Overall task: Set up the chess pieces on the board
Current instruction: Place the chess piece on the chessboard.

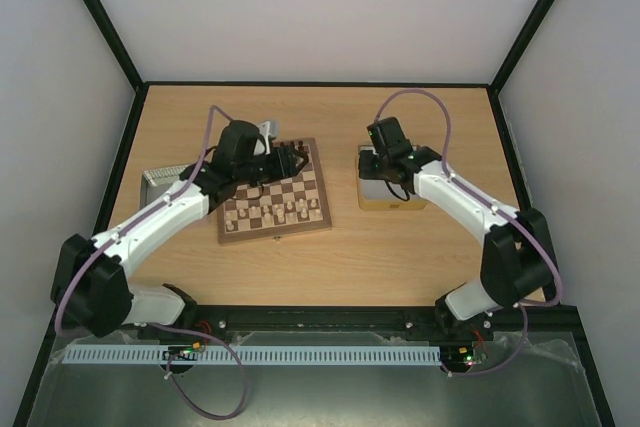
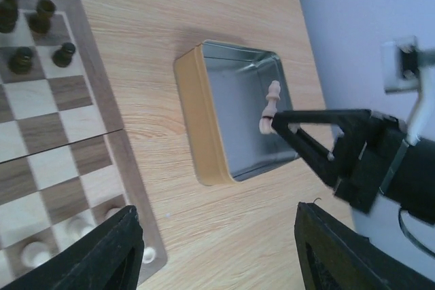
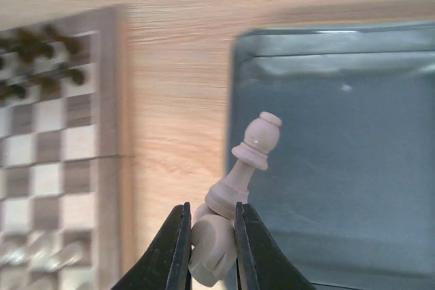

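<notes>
The board (image 1: 275, 235) lies left of centre, with cream chess pieces (image 1: 272, 213) on its near rows and dark pieces at its far end. My right gripper (image 3: 212, 236) is shut on the base of a cream chess piece (image 3: 255, 151) and holds it tilted above the left edge of the yellow-rimmed tin (image 3: 340, 168). This held piece also shows in the left wrist view (image 2: 270, 106). My left gripper (image 2: 216, 221) is open and empty, hovering over the bare table by the board's right edge (image 2: 102, 100). From above it sits at the board's far end (image 1: 285, 159).
The yellow-rimmed tin (image 1: 392, 203) stands right of the board; its inside looks bare in the left wrist view (image 2: 197, 120). A second metal tin (image 1: 160, 179) lies left of the board, partly under the left arm. Dark pieces (image 2: 30, 32) stand on the far squares.
</notes>
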You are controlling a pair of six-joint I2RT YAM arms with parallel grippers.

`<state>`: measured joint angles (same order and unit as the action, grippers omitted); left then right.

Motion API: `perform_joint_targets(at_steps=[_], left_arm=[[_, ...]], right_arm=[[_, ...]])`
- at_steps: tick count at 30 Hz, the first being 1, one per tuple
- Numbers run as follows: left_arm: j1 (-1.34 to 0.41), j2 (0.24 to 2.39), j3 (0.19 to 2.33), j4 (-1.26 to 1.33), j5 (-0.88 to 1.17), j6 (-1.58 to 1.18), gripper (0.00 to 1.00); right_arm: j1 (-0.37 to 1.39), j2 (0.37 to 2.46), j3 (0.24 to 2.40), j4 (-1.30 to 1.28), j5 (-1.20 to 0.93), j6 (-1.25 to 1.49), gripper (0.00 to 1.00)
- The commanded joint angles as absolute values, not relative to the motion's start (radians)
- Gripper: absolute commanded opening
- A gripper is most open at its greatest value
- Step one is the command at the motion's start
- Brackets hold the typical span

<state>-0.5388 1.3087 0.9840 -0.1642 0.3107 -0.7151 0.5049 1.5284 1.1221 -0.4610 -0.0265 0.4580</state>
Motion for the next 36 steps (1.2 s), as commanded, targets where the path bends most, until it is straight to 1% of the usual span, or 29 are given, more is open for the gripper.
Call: perform_joint_targets(at_steps=[1, 6, 10, 14, 17, 20, 23, 26, 32, 36], left_arm=[[-0.515, 1.388, 1.037, -0.055, 0.433, -0.832, 0.64], [-0.487, 1.466, 1.059, 0.033, 0.564, -0.909, 0.7], [-0.482, 1.488, 1.042, 0.149, 0.656, -0.994, 0.73], [-0.483, 1.491, 1.017, 0.244, 0.712, -1.068, 0.74], [-0.483, 1.483, 1.002, 0.238, 0.696, -1.05, 0.74], [-0.483, 1.461, 0.96, 0.256, 0.656, -1.035, 0.73], [-0.485, 1.447, 0.933, 0.309, 0.671, -1.078, 0.73], [-0.485, 1.445, 0.924, 0.387, 0.727, -1.201, 0.73], [-0.497, 1.462, 0.923, 0.522, 0.844, -1.541, 0.75], [-0.521, 1.488, 0.879, 0.733, 0.9, -1.779, 0.77]], right_arm=[[0.505, 1.405, 1.08, -0.375, -0.252, 0.292, 0.08], [0.505, 1.303, 1.032, -0.331, -0.413, 0.206, 0.08], [0.504, 1.286, 1.051, -0.383, -0.505, 0.16, 0.07], [0.505, 1.274, 1.06, -0.418, -0.561, 0.126, 0.07], [0.505, 1.27, 1.077, -0.412, -0.546, 0.161, 0.07], [0.505, 1.263, 1.088, -0.391, -0.606, 0.192, 0.08], [0.506, 1.235, 1.093, -0.36, -0.659, 0.221, 0.08], [0.506, 1.19, 1.092, -0.347, -0.752, 0.19, 0.1], [0.506, 1.153, 1.11, -0.372, -0.834, 0.125, 0.13], [0.506, 1.159, 1.12, -0.381, -0.846, 0.113, 0.13]])
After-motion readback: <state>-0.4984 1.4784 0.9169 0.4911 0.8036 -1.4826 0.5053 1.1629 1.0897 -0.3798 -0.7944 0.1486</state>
